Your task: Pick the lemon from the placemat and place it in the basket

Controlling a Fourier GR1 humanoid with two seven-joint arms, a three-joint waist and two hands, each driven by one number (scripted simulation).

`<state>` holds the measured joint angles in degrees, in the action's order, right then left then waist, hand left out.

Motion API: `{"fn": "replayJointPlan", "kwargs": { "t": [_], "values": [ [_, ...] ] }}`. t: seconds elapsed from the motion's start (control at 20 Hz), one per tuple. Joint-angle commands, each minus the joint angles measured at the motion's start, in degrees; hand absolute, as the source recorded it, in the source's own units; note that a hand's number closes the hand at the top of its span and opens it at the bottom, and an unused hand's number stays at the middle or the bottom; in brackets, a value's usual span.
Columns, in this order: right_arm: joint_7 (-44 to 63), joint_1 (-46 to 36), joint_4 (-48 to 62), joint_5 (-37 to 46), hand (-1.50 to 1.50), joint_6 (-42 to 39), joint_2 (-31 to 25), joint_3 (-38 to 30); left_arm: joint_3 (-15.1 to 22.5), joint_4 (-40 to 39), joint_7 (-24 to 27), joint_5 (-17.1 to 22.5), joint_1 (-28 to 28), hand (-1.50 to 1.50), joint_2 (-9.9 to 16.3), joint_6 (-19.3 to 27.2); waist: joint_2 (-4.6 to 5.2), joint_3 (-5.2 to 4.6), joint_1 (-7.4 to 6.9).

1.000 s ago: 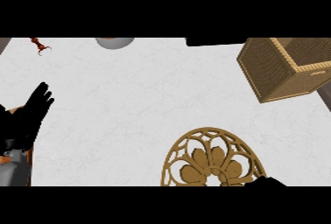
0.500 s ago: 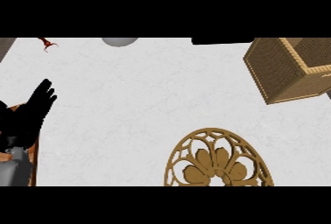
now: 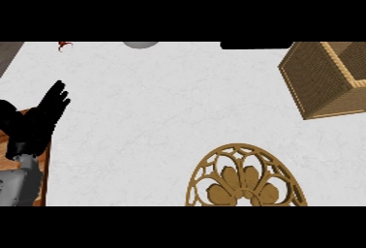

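The desk (image 3: 164, 111) is a pale, lightly marbled white surface that fills almost the whole head view. At about 2 o'clock stands the basket (image 3: 322, 80), woven and box-shaped, light brown, cut by the right edge; its open top shows at the upper right corner. At about 5 o'clock lies the placemat (image 3: 247, 179), a golden oval with a cut-out flower pattern, and its lower part runs out of the view. No lemon can be seen on it or anywhere else on the desk, so I cannot tell where the lemon is. At 12 o'clock a grey round object (image 3: 141, 44) touches the top edge, to its right a dark flat shape (image 3: 256, 45) lies along the same edge, and near 11 o'clock there is a small red thing (image 3: 64, 45). A brown strip (image 3: 10, 53) closes the upper left corner.

The left hand (image 3: 39, 118) rests at 9 o'clock, with straight fingers apart pointing up, holding nothing, above its grey forearm (image 3: 18, 186). The right hand is not visible.

Compared with half a second ago, the basket and the placemat sit a little more to the right and lower in the picture, and the left hand is a little more to the right and higher.
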<state>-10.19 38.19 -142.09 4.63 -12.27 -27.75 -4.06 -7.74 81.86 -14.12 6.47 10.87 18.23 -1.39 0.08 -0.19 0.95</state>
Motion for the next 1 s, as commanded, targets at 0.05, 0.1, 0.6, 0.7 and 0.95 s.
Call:
{"fn": "replayJointPlan", "kwargs": {
  "t": [0.05,0.1,0.6,0.7,0.95],
  "values": [
    [17.22,-9.28,-11.21,-6.75,1.50,3.52,-2.60,-7.28,0.69,-1.67,0.77,-0.93,1.13,0.00,0.19,-0.78,0.41,-0.08,-1.72],
    [20.74,-12.55,-10.48,-7.64,1.50,4.71,-3.32,-7.81,1.73,-1.69,0.11,-0.97,2.61,0.00,-0.93,-0.58,0.52,-0.11,-1.92],
    [44.55,-46.13,7.65,-8.12,1.50,8.29,-17.58,-13.68,1.62,-3.78,0.43,-1.93,4.10,0.00,-1.46,-0.48,0.22,0.03,-2.29],
    [45.48,-52.54,14.96,-7.86,1.50,8.14,-19.40,-12.02,1.32,-3.59,1.01,-1.40,4.23,0.00,-1.62,-1.01,0.24,0.06,-2.54],
    [30.49,-55.17,32.73,-4.07,1.50,4.74,-17.17,-11.27,-0.73,-7.24,4.32,-0.53,2.78,0.00,-0.91,-3.05,0.32,0.18,-1.94]
  ]
}}
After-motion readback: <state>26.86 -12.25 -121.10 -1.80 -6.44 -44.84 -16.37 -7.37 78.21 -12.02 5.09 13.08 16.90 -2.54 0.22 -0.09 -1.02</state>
